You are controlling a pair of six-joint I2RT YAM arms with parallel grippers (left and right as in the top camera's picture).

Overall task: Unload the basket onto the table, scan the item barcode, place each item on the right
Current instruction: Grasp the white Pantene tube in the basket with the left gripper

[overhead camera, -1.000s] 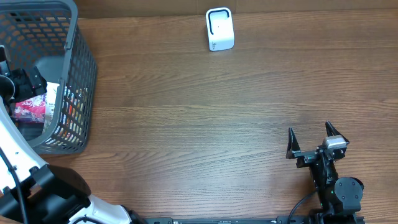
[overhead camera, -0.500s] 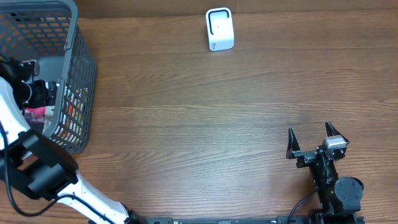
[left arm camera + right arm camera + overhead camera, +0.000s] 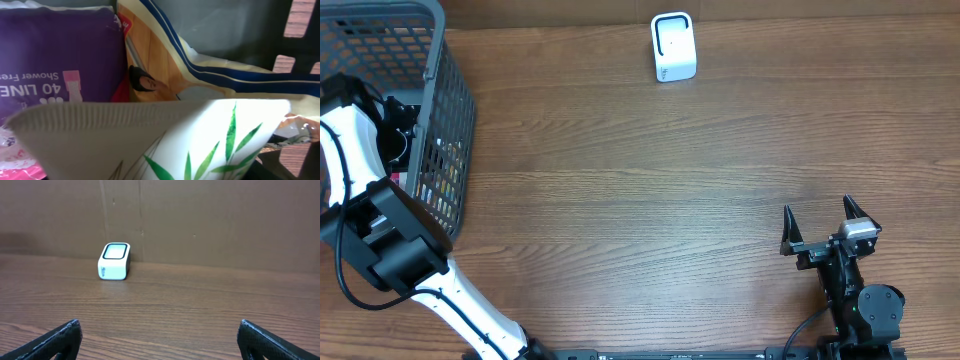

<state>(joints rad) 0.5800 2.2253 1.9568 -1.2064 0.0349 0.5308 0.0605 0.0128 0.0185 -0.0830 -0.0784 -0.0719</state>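
White left arm (image 3: 348, 140) down inside basket (image 3: 455, 120)

— Where do your views look from?
— Overhead looks straight down on your table (image 3: 620, 200). Left wrist sits pressed close inside the basket (image 3: 455, 120). Right wrist looks low across to the scanner (image 3: 114, 261), which overhead shares.

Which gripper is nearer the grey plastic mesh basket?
Left. The left gripper is down inside the grey plastic mesh basket, among the packages; the right gripper sits open far across the wooden table.
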